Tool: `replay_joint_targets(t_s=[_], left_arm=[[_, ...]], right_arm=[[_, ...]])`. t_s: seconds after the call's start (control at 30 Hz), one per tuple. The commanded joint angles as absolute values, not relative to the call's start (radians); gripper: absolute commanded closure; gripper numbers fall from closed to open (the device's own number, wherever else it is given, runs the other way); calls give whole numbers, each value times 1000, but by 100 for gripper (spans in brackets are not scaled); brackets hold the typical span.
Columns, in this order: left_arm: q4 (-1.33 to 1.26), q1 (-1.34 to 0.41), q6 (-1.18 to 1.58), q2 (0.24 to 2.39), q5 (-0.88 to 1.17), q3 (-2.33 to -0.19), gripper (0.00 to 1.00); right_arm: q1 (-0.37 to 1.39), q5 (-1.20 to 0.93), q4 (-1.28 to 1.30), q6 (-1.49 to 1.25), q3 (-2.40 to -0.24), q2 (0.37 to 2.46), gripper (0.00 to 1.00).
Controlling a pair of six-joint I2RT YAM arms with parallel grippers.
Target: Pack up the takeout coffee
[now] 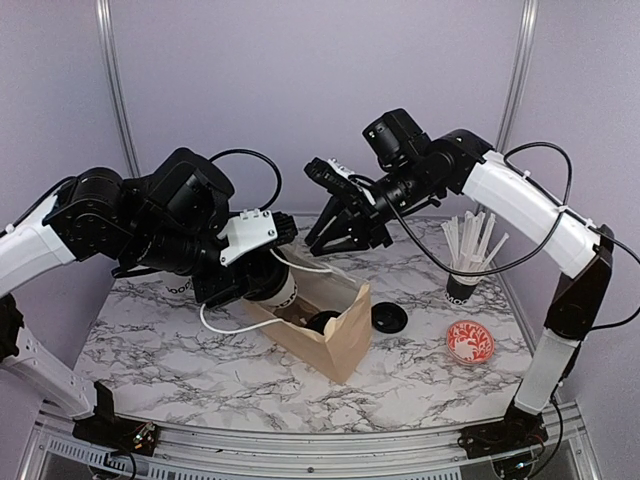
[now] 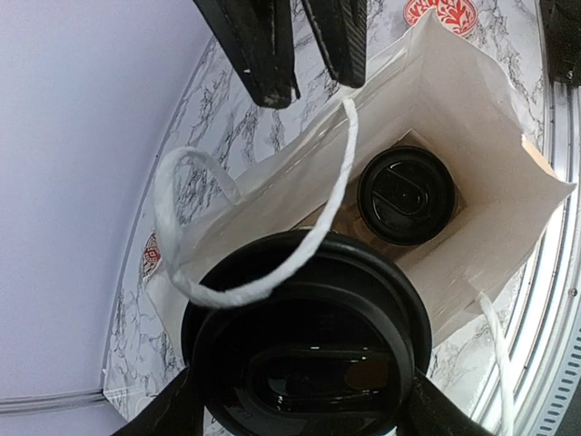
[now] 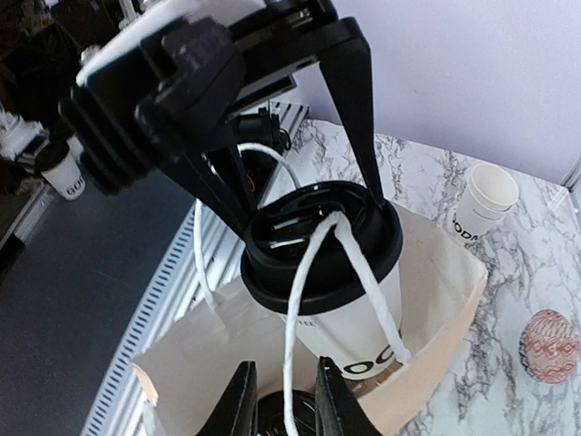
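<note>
Standing mostly hidden in bag (image 2: 472, 109): cup (image 2: 406, 195)

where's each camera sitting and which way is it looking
top external: high behind the robot, facing the marble table; left arm and right arm show
left wrist: looks down past the white paper cup with black plastic lid in the left gripper, into the brown paper bag
right wrist: faces that cup from the bag's far side, right gripper at bottom
shared: both wrist views catch cup and bag
</note>
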State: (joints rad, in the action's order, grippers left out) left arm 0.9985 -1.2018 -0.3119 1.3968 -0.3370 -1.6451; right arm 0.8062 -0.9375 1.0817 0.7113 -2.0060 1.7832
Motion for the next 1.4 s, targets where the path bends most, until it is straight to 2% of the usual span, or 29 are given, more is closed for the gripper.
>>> replay_joint_targets(t_s=[0.0, 0.07, 0.17, 0.37, 0.57, 0.93, 1.03, 1.37], left_arm=[[974, -1193, -311, 1368, -288, -1655, 35], [974, -1194, -303, 1355, -271, -1656, 35], [974, -1193, -287, 1336, -258, -1640, 35], [975, -1195, -240, 1301, -213, -1559, 36], [972, -1216, -156, 1244, -135, -1514, 38], [945, -1298, -112, 1218, -159, -1414, 38], [933, -1342, -110, 1235, -187, -1417, 38], [915, -1461, -127, 1311, -322, -1472, 38]], right_arm=[[791, -850, 1090, 713, -2029, 1746, 69], [758, -836, 1058, 681, -2006, 1728, 56], [699, -793, 973, 623, -1939, 1716, 49], [624, -648, 873, 574, -1830, 1789, 47], [633, -555, 799, 538, -1758, 1885, 48], [726, -451, 832, 553, -1849, 2150, 47], [743, -469, 863, 564, -1919, 2221, 48], [810, -716, 986, 734, -2091, 2363, 46]])
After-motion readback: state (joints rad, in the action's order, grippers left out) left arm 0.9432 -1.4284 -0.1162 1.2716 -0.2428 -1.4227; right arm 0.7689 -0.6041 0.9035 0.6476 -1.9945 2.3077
